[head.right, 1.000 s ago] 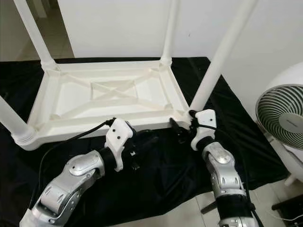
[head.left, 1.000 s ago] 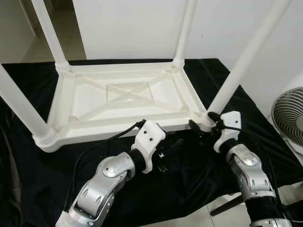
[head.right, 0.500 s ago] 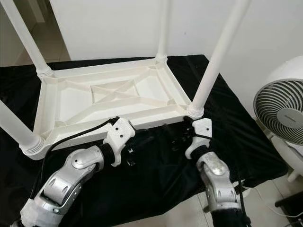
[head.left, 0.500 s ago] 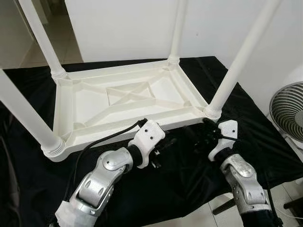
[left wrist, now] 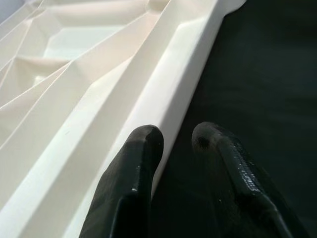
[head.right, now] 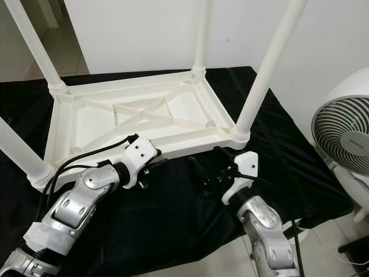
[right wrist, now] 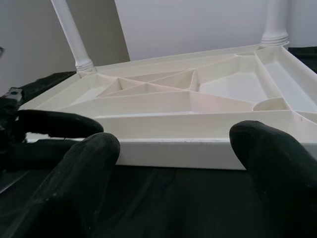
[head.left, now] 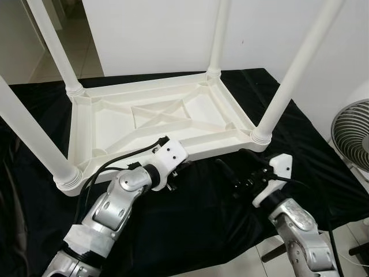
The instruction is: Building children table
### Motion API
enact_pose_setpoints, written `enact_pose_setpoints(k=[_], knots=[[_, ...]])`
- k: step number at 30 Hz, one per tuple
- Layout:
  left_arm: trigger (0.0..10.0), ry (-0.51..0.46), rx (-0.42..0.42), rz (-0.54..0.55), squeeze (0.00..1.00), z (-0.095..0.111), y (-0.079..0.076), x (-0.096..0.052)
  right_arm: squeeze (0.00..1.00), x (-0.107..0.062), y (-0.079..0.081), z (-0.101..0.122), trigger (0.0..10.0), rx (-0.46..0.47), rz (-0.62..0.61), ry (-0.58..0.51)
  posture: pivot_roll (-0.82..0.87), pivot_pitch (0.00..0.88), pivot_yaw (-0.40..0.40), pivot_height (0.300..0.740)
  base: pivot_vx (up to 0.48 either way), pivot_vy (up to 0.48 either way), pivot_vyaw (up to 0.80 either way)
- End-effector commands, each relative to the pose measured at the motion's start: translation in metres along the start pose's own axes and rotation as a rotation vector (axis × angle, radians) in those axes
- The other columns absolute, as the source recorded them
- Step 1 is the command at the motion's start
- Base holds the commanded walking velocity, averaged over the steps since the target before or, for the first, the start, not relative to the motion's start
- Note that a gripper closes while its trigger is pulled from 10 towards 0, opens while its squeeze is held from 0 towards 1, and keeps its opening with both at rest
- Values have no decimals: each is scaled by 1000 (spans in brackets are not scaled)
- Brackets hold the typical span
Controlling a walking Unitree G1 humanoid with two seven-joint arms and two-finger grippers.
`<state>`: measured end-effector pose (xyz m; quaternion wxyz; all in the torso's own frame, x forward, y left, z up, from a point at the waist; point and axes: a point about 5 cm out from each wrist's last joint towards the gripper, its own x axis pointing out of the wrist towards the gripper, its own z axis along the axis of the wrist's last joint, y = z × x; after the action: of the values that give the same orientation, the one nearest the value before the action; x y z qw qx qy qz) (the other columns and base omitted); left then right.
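Left eye view shows you the white plastic table lying upside down on the black cloth, its 4 legs already seated and pointing up; one of them, the near right leg, rises just ahead of your right arm. Your left gripper sits at the table's near rim, fingers a little apart with one over the white edge and one over the cloth, closed on nothing; your right gripper hovers short of the same rim, fingers spread wide and empty. The risk, as I judge it, is the light table skating on the slick cloth if you push instead of clamp; a one-sided lift from the left could tip it and swing the near right leg into your right arm; a pinch on the thin rim may slip off; the fan stands near the right corner, so keep any flip away from it.
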<state>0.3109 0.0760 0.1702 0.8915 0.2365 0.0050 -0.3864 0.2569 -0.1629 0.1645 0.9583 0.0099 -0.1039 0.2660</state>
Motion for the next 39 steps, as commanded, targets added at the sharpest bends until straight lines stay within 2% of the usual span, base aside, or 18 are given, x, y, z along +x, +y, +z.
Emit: enact_pose_setpoints(k=[1, 7, 15, 17, 25, 26, 27, 28, 31, 32, 36, 37, 39], knots=[[10000, 46, 31, 166, 0, -8, 15, 2, 0, -7, 1, 5, 10000, 15, -13, -1, -39, 137, 64, 740, 0, 0, 0], [10000, 140, 57, 222, 0, -23, 28, 10, 0, -17, 2, 10, 10000, 27, -47, 1, -60, 143, 77, 740, 0, 0, 0], [10000, 179, 71, 256, 0, -29, 36, 13, 0, -17, 6, 12, 10000, 34, -46, -1, -68, 145, 81, 740, 0, 0, 0], [10000, 217, 99, 282, 0, -34, 41, 17, 0, -16, 8, 13, 10000, 42, -51, -3, -72, 145, 85, 740, 0, 0, 0], [10000, 244, 69, 289, 0, -38, 42, 21, 0, -16, 10, 14, 10000, 48, -58, 2, -69, 146, 84, 740, 0, 0, 0], [6275, 240, 62, 282, 0, -38, 41, 21, 0, -16, 10, 14, 10000, 48, -59, 4, -65, 148, 82, 740, 0, 0, 0], [6275, 240, 62, 282, 0, -38, 41, 21, 0, -16, 10, 14, 10000, 48, -59, 4, -65, 148, 82, 740, 0, 0, 0], [1765, 234, 46, 274, 0, -38, 40, 21, 0, -16, 10, 14, 10000, 47, -59, 5, -65, 148, 82, 740, 0, 0, 0], [1765, 229, 36, 270, 0, -38, 39, 21, 0, -15, 10, 14, 10000, 47, -60, 7, -65, 148, 82, 740, 0, 0, 0], [0, 223, 17, 257, 0, -38, 36, 21, 0, -15, 10, 14, 10000, 46, -59, 9, -61, 153, 78, 740, 0, 0, 0], [0, 208, -23, 228, 0, -35, 27, 22, 0, -15, 10, 14, 10000, 45, -59, 15, -59, 155, 76, 740, 0, 0, 0], [0, 186, -39, 212, 0, -28, 19, 25, 0, -14, 10, 15, 10000, 46, -57, 16, -56, 157, 76, 740, 0, 0, 0], [0, 186, -39, 212, 0, -28, 19, 25, 0, -14, 10, 15, 10000, 46, -57, 16, -56, 157, 76, 740, 0, 0, 0]])
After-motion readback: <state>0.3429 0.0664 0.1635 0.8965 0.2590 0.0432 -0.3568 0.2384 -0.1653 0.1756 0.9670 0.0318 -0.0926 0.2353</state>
